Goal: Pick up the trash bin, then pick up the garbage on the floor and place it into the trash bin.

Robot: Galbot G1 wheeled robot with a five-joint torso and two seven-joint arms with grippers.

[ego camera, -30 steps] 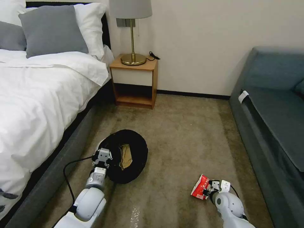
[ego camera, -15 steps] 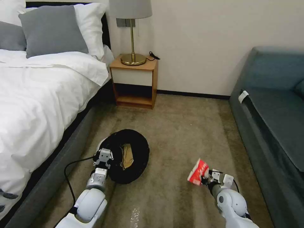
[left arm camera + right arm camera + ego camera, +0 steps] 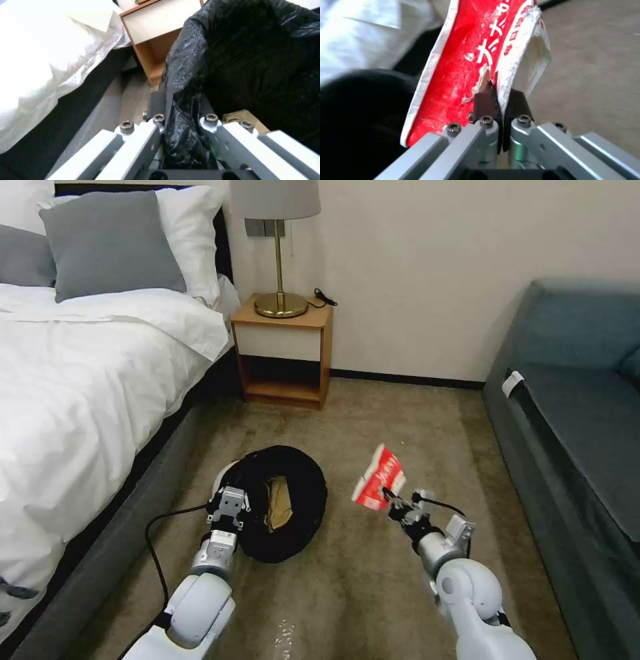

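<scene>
The right gripper (image 3: 395, 505) pinched the red-white packet (image 3: 379, 477) between closed fingers (image 3: 485, 102), aloft beside the trash bin (image 3: 293, 499), whose bagged rim the left gripper (image 3: 231, 505) clamped.

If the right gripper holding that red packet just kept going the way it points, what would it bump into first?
Hard to say: the right gripper, shut on the red-white packet, aims up and leftward, but depth is unclear, so what it would meet first can't be told.

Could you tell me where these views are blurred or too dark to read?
Right wrist view: the red-white packet and right gripper are sharp, the bedding behind blurred. Left wrist view: the trash bin interior is nearly black, the sheet overexposed. Head view: evenly lit.
</scene>
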